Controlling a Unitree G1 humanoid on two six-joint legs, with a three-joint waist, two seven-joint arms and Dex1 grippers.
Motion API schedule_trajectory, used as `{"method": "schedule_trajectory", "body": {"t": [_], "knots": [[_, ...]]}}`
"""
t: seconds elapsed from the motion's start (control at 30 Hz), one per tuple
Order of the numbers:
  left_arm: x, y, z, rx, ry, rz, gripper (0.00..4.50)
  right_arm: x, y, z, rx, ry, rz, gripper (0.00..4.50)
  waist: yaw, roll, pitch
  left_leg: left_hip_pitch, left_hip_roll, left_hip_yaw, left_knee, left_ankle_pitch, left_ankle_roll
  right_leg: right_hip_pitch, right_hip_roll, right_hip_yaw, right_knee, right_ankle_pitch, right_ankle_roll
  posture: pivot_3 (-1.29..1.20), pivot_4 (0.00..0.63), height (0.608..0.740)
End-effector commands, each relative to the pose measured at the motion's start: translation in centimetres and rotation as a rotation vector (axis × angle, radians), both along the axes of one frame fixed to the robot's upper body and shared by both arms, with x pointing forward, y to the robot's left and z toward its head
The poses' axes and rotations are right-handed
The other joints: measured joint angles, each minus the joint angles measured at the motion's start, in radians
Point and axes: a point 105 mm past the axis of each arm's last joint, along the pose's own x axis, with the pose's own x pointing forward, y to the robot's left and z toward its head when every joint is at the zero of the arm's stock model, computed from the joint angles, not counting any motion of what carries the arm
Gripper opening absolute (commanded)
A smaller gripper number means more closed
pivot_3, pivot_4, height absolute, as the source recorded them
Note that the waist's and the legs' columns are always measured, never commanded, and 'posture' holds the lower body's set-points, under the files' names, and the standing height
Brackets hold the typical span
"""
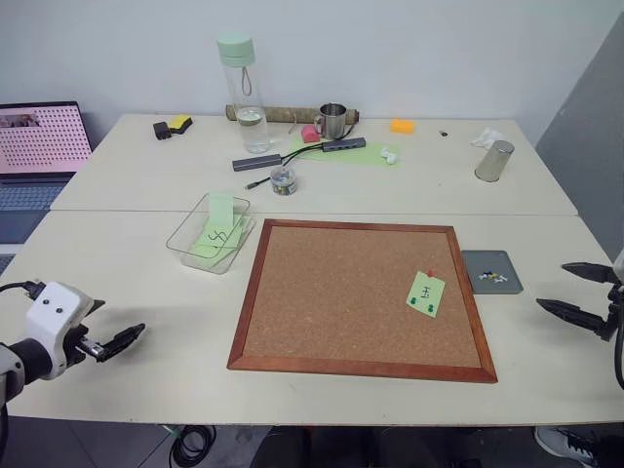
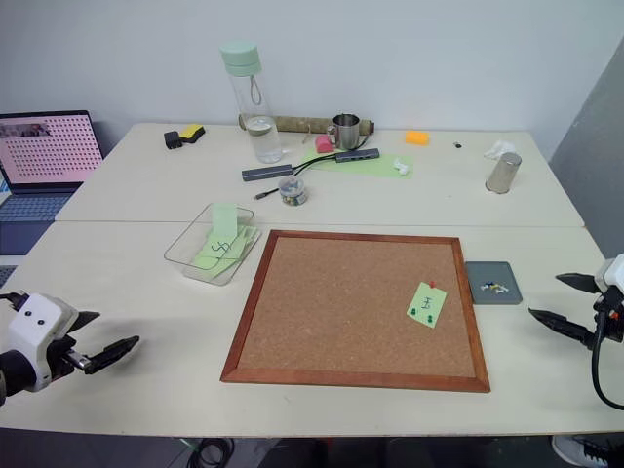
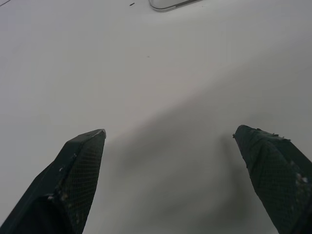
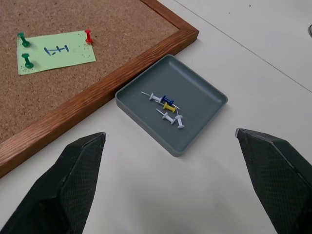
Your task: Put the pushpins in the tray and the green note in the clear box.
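Observation:
The green note (image 1: 425, 293) with a blue "H"-like mark is pinned near the corkboard's right edge. Three pushpins hold it: a red one (image 4: 88, 35) and two dark green ones (image 4: 22, 38) (image 4: 28, 61). The dark grey tray (image 4: 195, 97) lies on the table just right of the board, with several white, blue and yellow pins in it. The clear box (image 1: 185, 226) sits off the board's far left corner, holding other green notes. My right gripper (image 1: 553, 285) hovers open right of the tray. My left gripper (image 1: 122, 320) is open over bare table left of the board.
The wood-framed corkboard (image 1: 361, 297) takes up the middle of the near table. On the far table stand a bottle (image 1: 244, 93), a metal mug (image 1: 331, 120), a small round jar (image 1: 284, 179), a steel cup (image 1: 494, 161) and a pale green mat (image 1: 341, 154). A laptop (image 1: 39, 146) sits at the left.

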Motion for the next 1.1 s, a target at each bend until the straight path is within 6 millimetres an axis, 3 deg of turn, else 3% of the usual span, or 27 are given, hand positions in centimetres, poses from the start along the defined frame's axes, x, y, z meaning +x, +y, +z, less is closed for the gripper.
{"method": "schedule_trajectory", "body": {"t": [0.03, 0.47, 0.93, 1.03, 1.1], "knots": [[0.3, 0.1, 1.7, 0.001, -0.068, -0.003, 4.49, -0.1, -0.4, 1.3, -0.025, -0.042, 0.002, 4.5, 0.0, 0.0, 0.0, 0.0, 0.0, 0.0, 0.0, 0.0, 0.0, 0.0, 0.0, 0.0, 0.0, 0.0, 0.0, 0.0, 0.15, 0.74], [0.3, 0.3, 1.0, 0.027, -0.045, 0.013, 4.49, 0.5, -0.3, 1.4, -0.022, -0.06, -0.01, 4.5, 0.0, 0.0, 0.0, 0.0, 0.0, 0.0, 0.0, 0.0, 0.0, 0.0, 0.0, 0.0, 0.0, 0.0, 0.0, 0.0, 0.15, 0.74], [1.2, -0.3, 1.8, -0.021, -0.09, -0.009, 4.49, 0.7, 0.6, 1.7, -0.003, -0.077, 0.024, 4.5, 0.0, 0.0, 0.0, 0.0, 0.0, 0.0, 0.0, 0.0, 0.0, 0.0, 0.0, 0.0, 0.0, 0.0, 0.0, 0.0, 0.15, 0.74], [1.7, -0.9, 2.0, -0.045, -0.107, -0.036, 4.49, 0.8, 0.7, 1.8, -0.001, -0.078, 0.029, 4.5, 0.0, 0.0, 0.0, 0.0, 0.0, 0.0, 0.0, 0.0, 0.0, 0.0, 0.0, 0.0, 0.0, 0.0, 0.0, 0.0, 0.15, 0.74], [2.3, -2.3, 2.4, -0.069, -0.126, -0.087, 4.15, 0.8, 1.1, 1.8, 0.002, -0.076, 0.042, 4.5, 0.0, 0.0, 0.0, 0.0, 0.0, 0.0, 0.0, 0.0, 0.0, 0.0, 0.0, -0.001, 0.0, 0.0, 0.0, 0.0, 0.15, 0.74]]}}
